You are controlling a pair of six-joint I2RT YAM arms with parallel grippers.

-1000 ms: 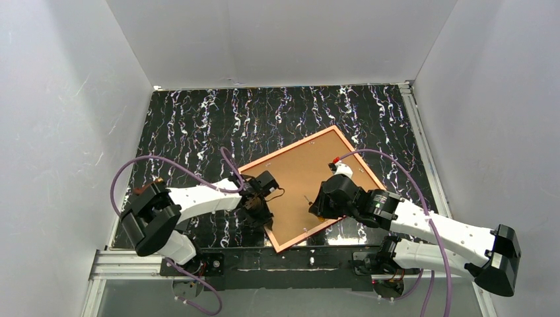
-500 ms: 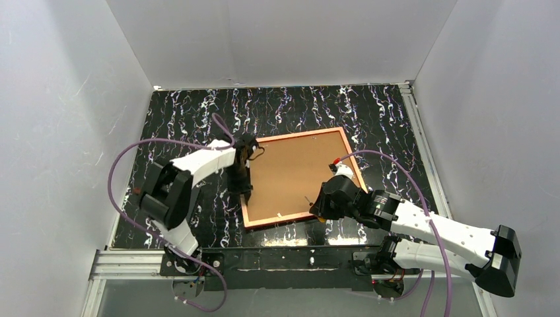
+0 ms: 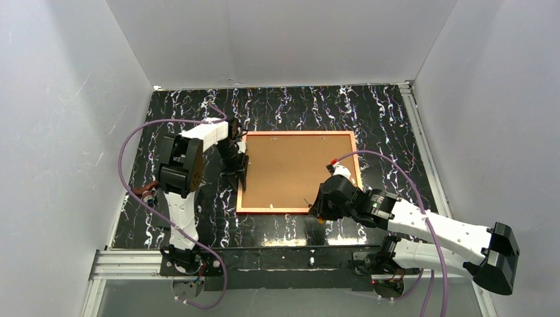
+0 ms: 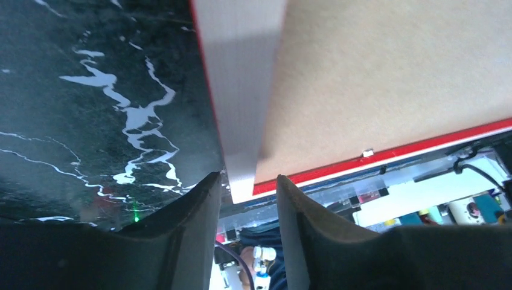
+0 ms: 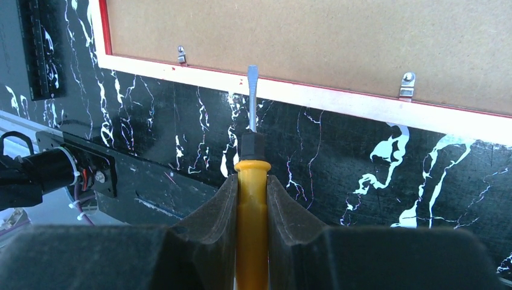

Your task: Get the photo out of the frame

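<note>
At frame (image 3: 241,173) left rim | left gripper (image 4: 246,190) straddling | right gripper (image 5: 252,187) clamps screwdriver (image 5: 252,157)

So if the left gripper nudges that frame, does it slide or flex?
The frame lies flat, back up, on the smooth table, so it likely slides or pivots. Its thin rim with board backing looks stiff and light. The left gripper straddles one corner.

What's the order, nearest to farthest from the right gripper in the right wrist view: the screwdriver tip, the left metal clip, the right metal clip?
From the right gripper:
1. Screwdriver tip, straight ahead, over the frame rim.
2. Left metal clip, up and left on the brown backing board.
3. Right metal clip, far right along the same rim.
</note>
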